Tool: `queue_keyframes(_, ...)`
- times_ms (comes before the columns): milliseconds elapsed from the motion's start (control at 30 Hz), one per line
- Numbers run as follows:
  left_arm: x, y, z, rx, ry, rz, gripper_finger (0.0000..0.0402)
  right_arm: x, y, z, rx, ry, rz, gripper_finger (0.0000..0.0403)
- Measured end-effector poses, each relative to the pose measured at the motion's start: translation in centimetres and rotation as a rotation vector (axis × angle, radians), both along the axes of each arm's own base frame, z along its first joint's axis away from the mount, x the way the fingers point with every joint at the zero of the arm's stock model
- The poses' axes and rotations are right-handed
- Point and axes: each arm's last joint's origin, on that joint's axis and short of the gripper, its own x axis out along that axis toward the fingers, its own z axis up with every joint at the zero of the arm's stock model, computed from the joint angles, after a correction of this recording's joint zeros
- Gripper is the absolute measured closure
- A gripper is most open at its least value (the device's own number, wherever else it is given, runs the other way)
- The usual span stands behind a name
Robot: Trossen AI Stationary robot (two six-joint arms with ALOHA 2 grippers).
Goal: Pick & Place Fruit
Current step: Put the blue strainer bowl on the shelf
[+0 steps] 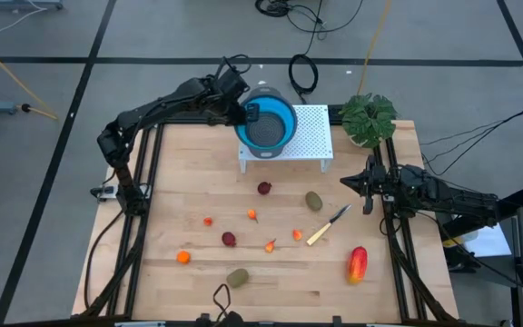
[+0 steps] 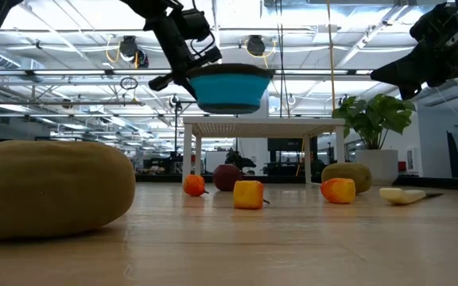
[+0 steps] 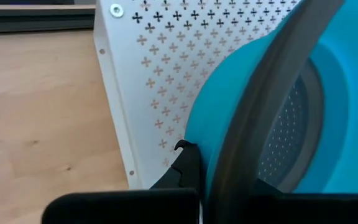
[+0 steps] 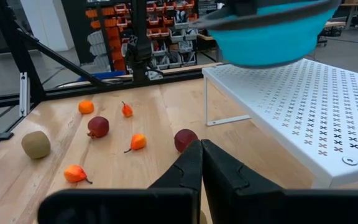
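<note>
**Fruit Still Scattered, Bowl Only Now in the Air**

While every piece of fruit lies loose on the table (image 1: 198, 291), the task looks barely begun. Nearest the front edge sit a brownish-green oval (image 1: 237, 277), an orange bit (image 1: 182, 257) and the long red-orange-yellow piece (image 1: 358, 263). A little farther back lie a dark red ball (image 1: 229, 239), more small orange bits (image 1: 271, 244) and the yellow-handled knife (image 1: 327, 227). Beyond those rest a second oval (image 1: 313, 200) and a second dark red ball (image 1: 264, 188), just in front of the white perforated stand (image 1: 311, 127).

At the far end, the left gripper (image 1: 248, 113) is pinched on the rim of a blue colander bowl (image 1: 266, 123), holding it in the air above the stand; the bowl looks empty. The right gripper (image 1: 368, 186) hangs over the table's right side with its fingers pressed together, holding nothing.

By my reading, nothing has been placed yet: each fruit remains to be picked up, and the bowl presumably has to be set down within reach first.
</note>
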Motion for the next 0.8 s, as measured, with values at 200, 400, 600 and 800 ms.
queue_keyframes(200, 0.04, 0.14, -0.49, -0.016, 0.023, -0.002, 0.0402, 0.00, 0.00, 0.00, 0.003, 0.000, 0.000, 0.0399)
queue_keyframes(400, 0.21, 0.06, -0.55, -0.017, 0.017, -0.012, 0.0402, 0.00, 0.00, 0.01, 0.003, 0.000, 0.000, 0.0399)
queue_keyframes(600, 0.30, -0.07, -0.55, -0.016, 0.017, -0.016, 0.0402, 0.00, 0.00, 0.01, 0.002, 0.000, 0.000, 0.0399)
queue_keyframes(800, 0.35, -0.15, -0.55, -0.010, 0.022, -0.015, 0.0402, 0.00, 0.00, 0.00, 0.003, 0.000, 0.000, 0.0399)
